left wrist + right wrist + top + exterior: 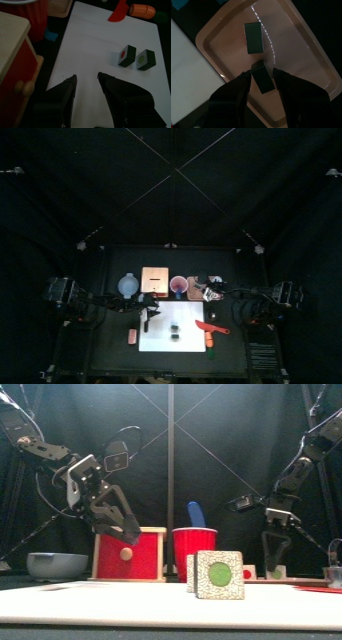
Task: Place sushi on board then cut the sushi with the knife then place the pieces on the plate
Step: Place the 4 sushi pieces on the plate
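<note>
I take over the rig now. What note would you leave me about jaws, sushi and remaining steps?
Left gripper: jaws open, empty, above the white board.
Right gripper: open at a sushi piece on the pink tray.
Another piece lies on the tray; two pieces stand on the board, the red knife too.
Done: cutting, two pieces placed.
Left: draw back from this piece, move the other two.

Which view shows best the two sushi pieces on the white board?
Left wrist view: the red-centred dark green sushi piece and the green-centred one stand apart. Front view overlaps them; top view shows dark specks; right wrist view, neither.
</note>
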`<action>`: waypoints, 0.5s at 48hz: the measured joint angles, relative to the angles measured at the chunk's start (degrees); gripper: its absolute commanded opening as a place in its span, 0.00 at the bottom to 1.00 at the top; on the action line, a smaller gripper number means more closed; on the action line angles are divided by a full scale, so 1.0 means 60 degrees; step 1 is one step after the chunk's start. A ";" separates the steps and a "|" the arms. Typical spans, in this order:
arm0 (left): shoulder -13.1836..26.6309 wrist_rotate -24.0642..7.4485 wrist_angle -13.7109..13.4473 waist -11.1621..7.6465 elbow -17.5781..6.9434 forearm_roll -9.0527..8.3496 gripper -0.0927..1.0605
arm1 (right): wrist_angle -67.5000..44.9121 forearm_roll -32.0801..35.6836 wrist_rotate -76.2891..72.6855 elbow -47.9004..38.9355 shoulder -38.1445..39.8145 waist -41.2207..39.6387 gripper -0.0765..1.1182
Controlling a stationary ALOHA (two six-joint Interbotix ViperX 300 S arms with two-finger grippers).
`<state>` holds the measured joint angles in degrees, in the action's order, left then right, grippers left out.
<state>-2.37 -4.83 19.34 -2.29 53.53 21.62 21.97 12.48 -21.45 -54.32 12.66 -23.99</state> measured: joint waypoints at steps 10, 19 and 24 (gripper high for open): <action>0.0000 0.0000 0.0000 0.0000 0.0000 0.0029 0.76 | -0.0117 -0.0234 0.0044 0.0791 0.0601 0.1816 0.71; 0.0015 0.0000 0.0000 0.0044 0.0000 0.0015 0.76 | -0.0645 -0.0234 0.0000 0.1758 -0.0015 0.3838 0.71; 0.0073 0.0000 0.0000 0.0073 0.0000 0.0029 0.76 | -0.0952 -0.0293 0.0000 0.2256 -0.0718 0.4629 0.71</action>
<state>-1.93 -4.83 19.34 -1.85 53.53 21.80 16.26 10.72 -21.45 -40.78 8.35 3.78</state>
